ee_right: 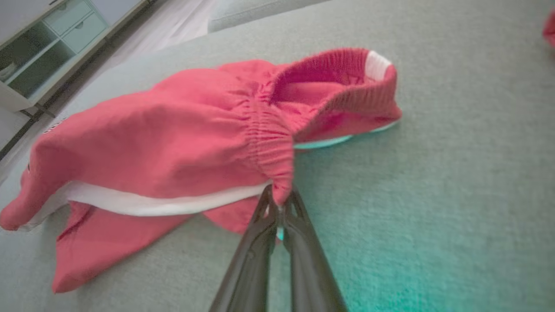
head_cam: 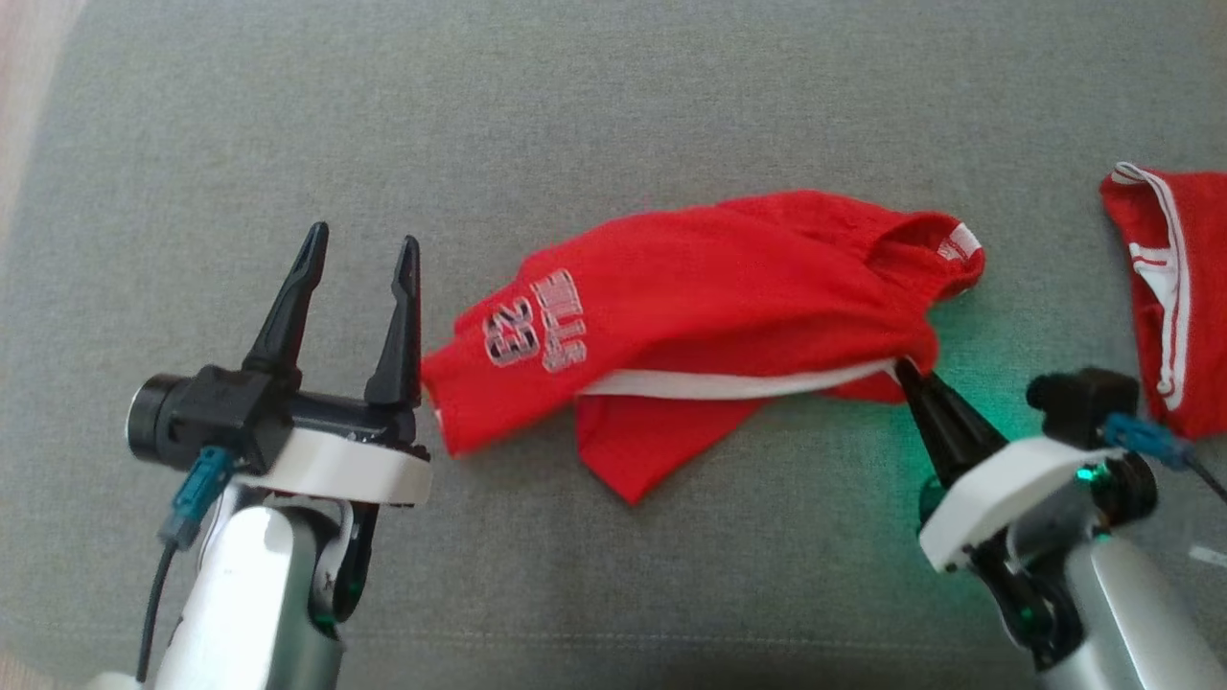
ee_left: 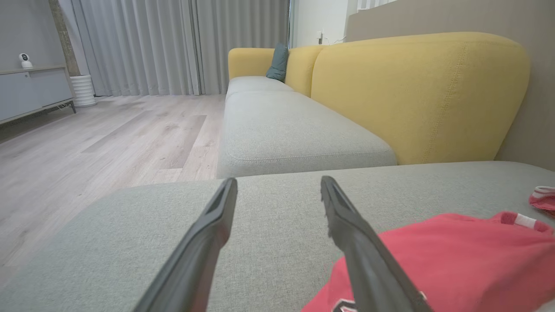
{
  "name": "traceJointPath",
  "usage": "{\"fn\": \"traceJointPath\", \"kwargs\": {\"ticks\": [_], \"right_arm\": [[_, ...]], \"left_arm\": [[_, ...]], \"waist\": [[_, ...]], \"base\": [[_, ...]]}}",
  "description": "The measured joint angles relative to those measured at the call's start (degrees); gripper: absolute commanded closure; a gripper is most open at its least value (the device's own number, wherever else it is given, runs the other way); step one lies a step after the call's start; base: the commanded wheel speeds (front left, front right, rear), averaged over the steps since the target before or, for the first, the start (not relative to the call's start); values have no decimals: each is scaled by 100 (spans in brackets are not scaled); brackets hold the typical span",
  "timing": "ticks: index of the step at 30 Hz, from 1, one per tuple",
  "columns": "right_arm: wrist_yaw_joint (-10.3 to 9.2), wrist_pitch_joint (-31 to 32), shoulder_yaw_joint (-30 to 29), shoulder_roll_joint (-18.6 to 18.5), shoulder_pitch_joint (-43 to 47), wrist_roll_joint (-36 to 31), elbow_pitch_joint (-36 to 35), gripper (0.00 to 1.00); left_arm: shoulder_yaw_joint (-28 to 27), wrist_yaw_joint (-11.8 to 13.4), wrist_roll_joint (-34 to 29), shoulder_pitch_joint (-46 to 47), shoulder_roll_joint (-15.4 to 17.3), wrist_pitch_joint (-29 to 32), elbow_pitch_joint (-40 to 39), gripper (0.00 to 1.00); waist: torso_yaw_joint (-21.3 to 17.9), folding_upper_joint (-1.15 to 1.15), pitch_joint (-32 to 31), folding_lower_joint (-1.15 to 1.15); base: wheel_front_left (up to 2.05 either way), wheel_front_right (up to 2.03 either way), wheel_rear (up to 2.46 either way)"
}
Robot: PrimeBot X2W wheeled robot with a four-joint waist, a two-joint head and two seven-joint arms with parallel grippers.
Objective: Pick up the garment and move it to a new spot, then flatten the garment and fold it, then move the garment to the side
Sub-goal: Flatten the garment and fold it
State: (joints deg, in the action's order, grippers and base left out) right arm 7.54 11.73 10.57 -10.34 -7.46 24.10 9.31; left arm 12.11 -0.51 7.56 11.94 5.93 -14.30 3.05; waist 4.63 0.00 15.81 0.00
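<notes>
The garment (head_cam: 709, 307) is a pair of red shorts with white trim and a "23" print, lying crumpled on the grey cushion (head_cam: 613, 115). My right gripper (head_cam: 906, 369) is shut on the waistband's near edge; in the right wrist view the red elastic cloth (ee_right: 279, 164) is pinched between the closed tips of that gripper (ee_right: 279, 203). My left gripper (head_cam: 364, 244) stands open just left of the shorts' printed leg, nothing between its fingers. In the left wrist view the garment (ee_left: 455, 255) lies beside the right finger of the open gripper (ee_left: 277, 182).
A second red garment (head_cam: 1169, 287) with white stripes lies at the cushion's right edge. Beyond the grey cushion stand a yellow sofa back (ee_left: 416, 91), a wooden floor (ee_left: 108, 130) and a grey cabinet (ee_left: 30, 91). The cushion's left edge drops to the floor.
</notes>
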Motion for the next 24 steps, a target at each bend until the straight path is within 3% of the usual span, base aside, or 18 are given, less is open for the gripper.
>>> {"fn": "traceJointPath", "kwargs": {"ticks": [7,8,9,24], "right_arm": [[0,124,-207,16,292,-47,-145,100],[0,126,-207,33,292,-48,-158,65],[0,122,-213,54,296,-54,-191,0],[0,-626,-733,85,907,-899,-1522,0]], "left_arm": [[-16,-29,-31,-1,-21,0,5,0],[-20,-47,-43,-2,-21,0,12,0],[-24,-49,-43,-4,-22,0,15,0],[-188,53,-92,-621,-16,0,103,0]], "waist": [[-70,0,-14,0],[-84,0,-28,0],[-98,0,-43,0],[-281,0,-551,0]], "base": [[0,0,0],[0,0,0],[0,0,0],[0,0,0]]}}
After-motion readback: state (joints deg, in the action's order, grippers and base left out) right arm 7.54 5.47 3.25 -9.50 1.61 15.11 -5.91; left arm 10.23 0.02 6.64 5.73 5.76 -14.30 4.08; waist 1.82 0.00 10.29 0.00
